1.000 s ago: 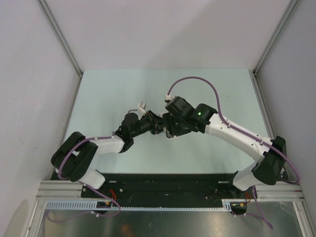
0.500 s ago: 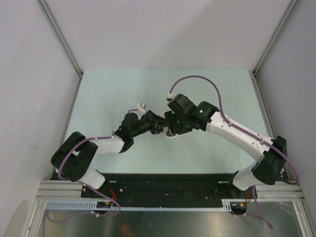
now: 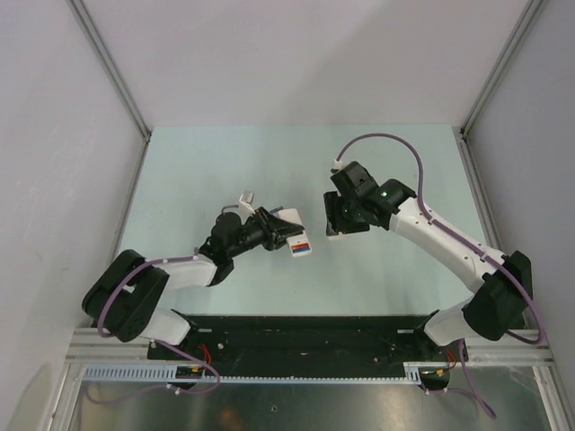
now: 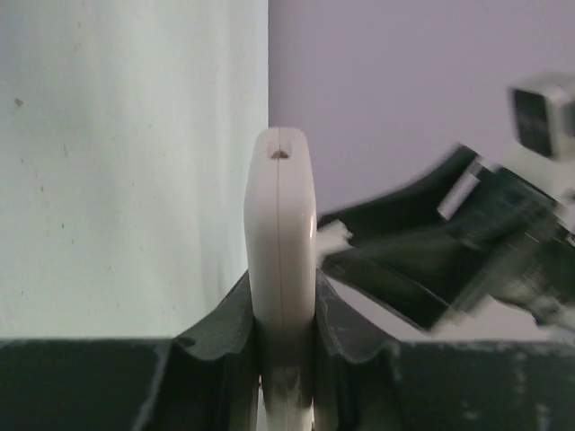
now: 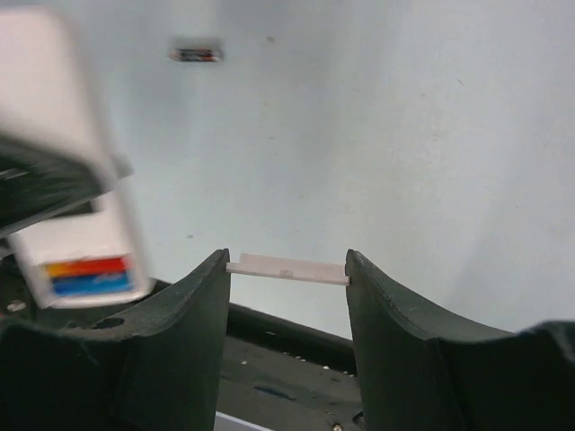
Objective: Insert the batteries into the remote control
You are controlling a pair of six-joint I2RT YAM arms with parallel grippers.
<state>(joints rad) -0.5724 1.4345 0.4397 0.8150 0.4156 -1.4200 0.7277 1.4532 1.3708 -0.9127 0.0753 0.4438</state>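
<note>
Pale green bench (image 3: 198,171) fills the middle of the top view, with grey walls (image 3: 296,54) on 3 sides and the 2 arms reaching in from the near edge.

The left tool (image 3: 278,232) is clamped on the remote control (image 3: 296,241) and holds it above the bench, near the middle. In the left wrist view the remote stands edge-on between the 2 fingers (image 4: 225,332), which press on its flat sides; only the narrow white edge with a seam and a small notch at the end is seen there.

The free end of the remote points toward the near edge of the bench. At this end an open slot shows a red battery (image 5: 87,266) and a blue battery (image 5: 90,282) lying side by side, the red one above the blue one in the right wrist view.

The right tool (image 3: 335,223) is just beside the remote, apart from it. Its jaws stand about half apart and are closed on a thin white plate (image 5: 287,268), which spans from one fingertip to the other and touches both (what the plate is, I cannot tell for sure).

One dark battery (image 5: 196,55) lies alone on the bench, well apart from the remote, at the top of the right wrist view. It is blurred, so its exact colour is not clear.
</note>
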